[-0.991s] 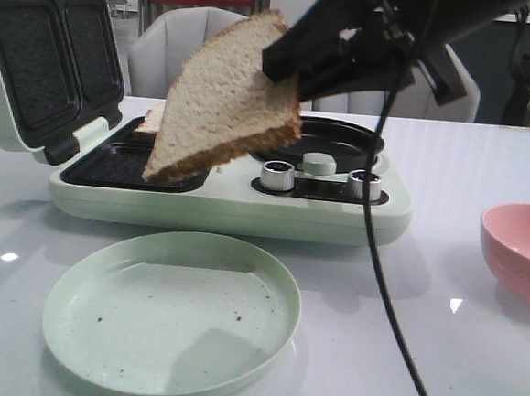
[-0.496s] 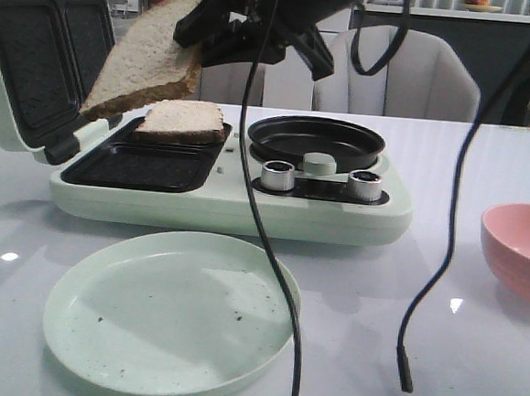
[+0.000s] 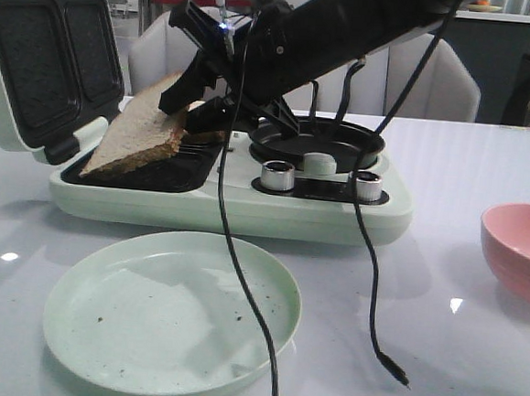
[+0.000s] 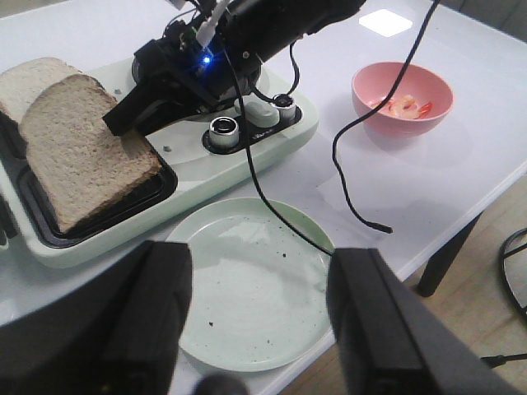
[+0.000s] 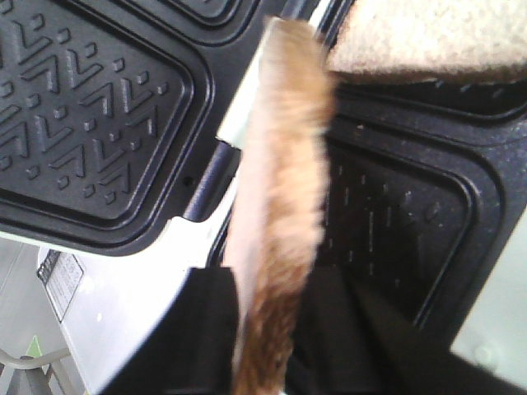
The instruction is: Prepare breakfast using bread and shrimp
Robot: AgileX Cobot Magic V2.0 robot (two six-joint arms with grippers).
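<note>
Your right arm point(image 3: 352, 31) slants down from the upper right across the white table point(image 3: 441, 294), reaching over the pale green sandwich maker point(image 3: 228, 200), whose lid point(image 3: 46, 62) stands open at the far left. The right gripper point(image 3: 185, 109) is clamped on one edge of a bread slice point(image 3: 137, 137); in the right wrist view you see the crust point(image 5: 284, 247) pinched between the two dark fingers point(image 5: 202, 329). That slice is tilted, its lower corner down on the near dark grill cavity point(image 3: 147, 175) and its held edge raised. The left wrist view shows it lying across that cavity, with the second bread slice point(image 4: 25, 78) flat in the cavity beyond it, the two overlapping from that angle.

Your left gripper point(image 4: 259, 321) hangs above the near edge of the table with its fingers spread wide and nothing between them, over the pale green plate point(image 3: 171, 312), which sits in front of the appliance.

To the right, well apart from the sandwich maker, the pink bowl point(image 4: 402, 95) holds the shrimp point(image 4: 405, 105). A black pan point(image 3: 317, 140) sits on the appliance's right half behind two silver knobs point(image 3: 278, 174). A loose black cable point(image 3: 368, 289) dangles from your right arm to the tabletop.
</note>
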